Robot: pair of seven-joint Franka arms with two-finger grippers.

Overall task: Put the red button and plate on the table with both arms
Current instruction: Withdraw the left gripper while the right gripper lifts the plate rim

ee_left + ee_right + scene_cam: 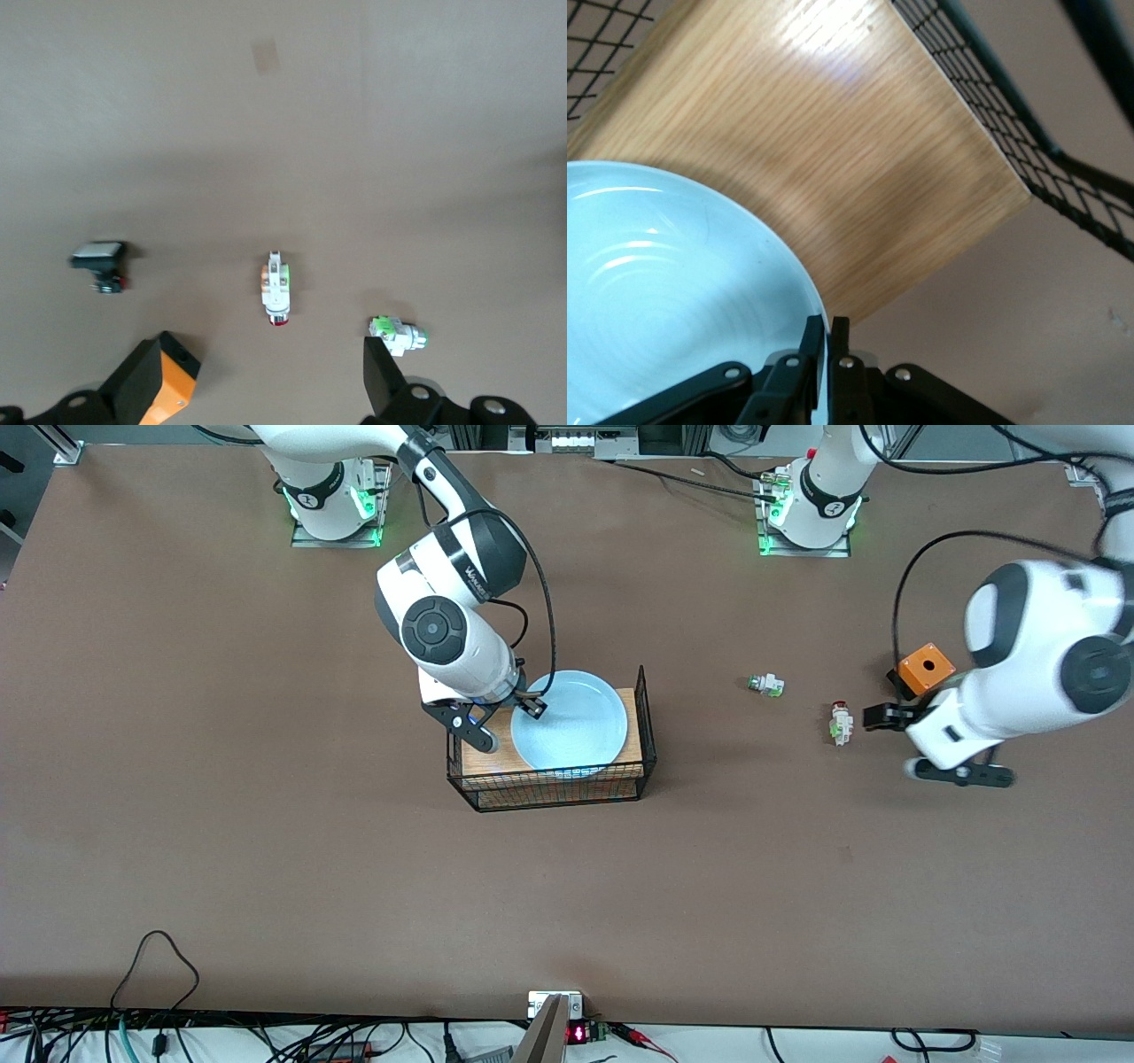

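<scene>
The red button (839,724) lies on the brown table (266,868), a white block with a dark red cap; it also shows in the left wrist view (277,290). My left gripper (893,742) is open and empty, hovering high beside the button toward the left arm's end of the table; its fingers (383,382) stand wide apart. The light blue plate (571,722) rests on the wooden board (496,735) topping the wire rack. My right gripper (530,705) is shut on the plate's rim, and the right wrist view shows its fingers (811,343) pinching the rim of the plate (656,292).
A white piece with a silver-green end (765,684) lies on the table, farther from the front camera than the red button. An orange box (926,669) sits by the left gripper. A black button with a white cap (99,261) shows in the left wrist view. The black wire rack (554,788) has a raised end panel.
</scene>
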